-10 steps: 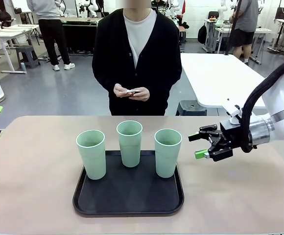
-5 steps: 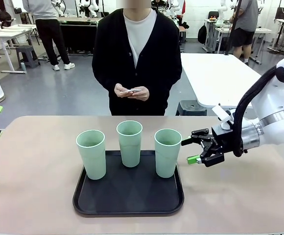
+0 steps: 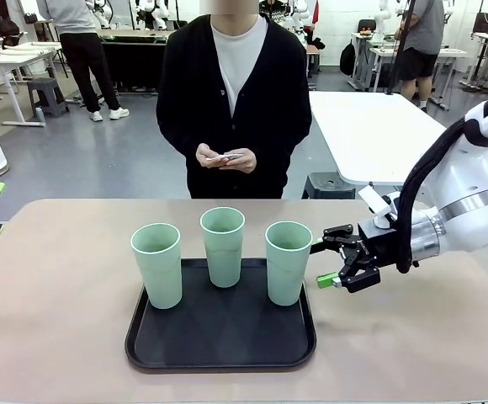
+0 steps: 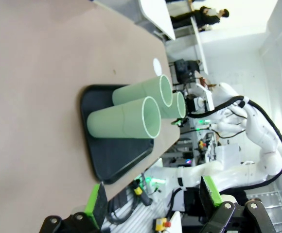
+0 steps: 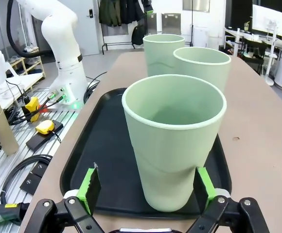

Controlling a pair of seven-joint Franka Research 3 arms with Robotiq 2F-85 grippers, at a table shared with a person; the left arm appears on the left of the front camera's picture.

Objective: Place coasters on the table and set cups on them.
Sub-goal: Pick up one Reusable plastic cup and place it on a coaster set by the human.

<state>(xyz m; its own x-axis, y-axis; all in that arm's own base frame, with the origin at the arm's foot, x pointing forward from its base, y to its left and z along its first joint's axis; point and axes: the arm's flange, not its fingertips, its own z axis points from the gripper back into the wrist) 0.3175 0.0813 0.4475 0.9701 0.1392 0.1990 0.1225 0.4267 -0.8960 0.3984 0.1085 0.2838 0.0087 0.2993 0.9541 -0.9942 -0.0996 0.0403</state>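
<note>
**Surface.** The wide matte beige-tan table is carrying no coaster that can be made out.

**Tray.** A black rounded-square plastic tray is sitting near the robot's edge and holding all three tall pale mint-green plastic tumblers upright: the left tumbler, the middle tumbler and the right tumbler. They are standing apart, none touching.

**Right gripper**. It is reaching in level from the robot's right, jaws spread and empty. Its own wrist view shows the right tumbler standing between the green pads. There is a gap on one side, and the other pad is very near the wall. Contact cannot be confirmed.

**Left gripper**. It is hanging wide open, holding nothing, well back from the tray.

**Person's hands**. They are holding a thin white item at waist height beyond the far edge. It is probably the scalloped paper coasters, but it is too small to confirm.

**Step in hand.** Judged to be the approach to grasp the right tumbler. Laying the coasters is not yet done.

**Next move.**
- The jaws need centring on the tumbler, then a gentle close on the thin plastic.
- The lift should be straight up, clear of the tray rim and the middle tumbler.
- The tumbler has no place to go until a coaster is lying on the table.
</note>
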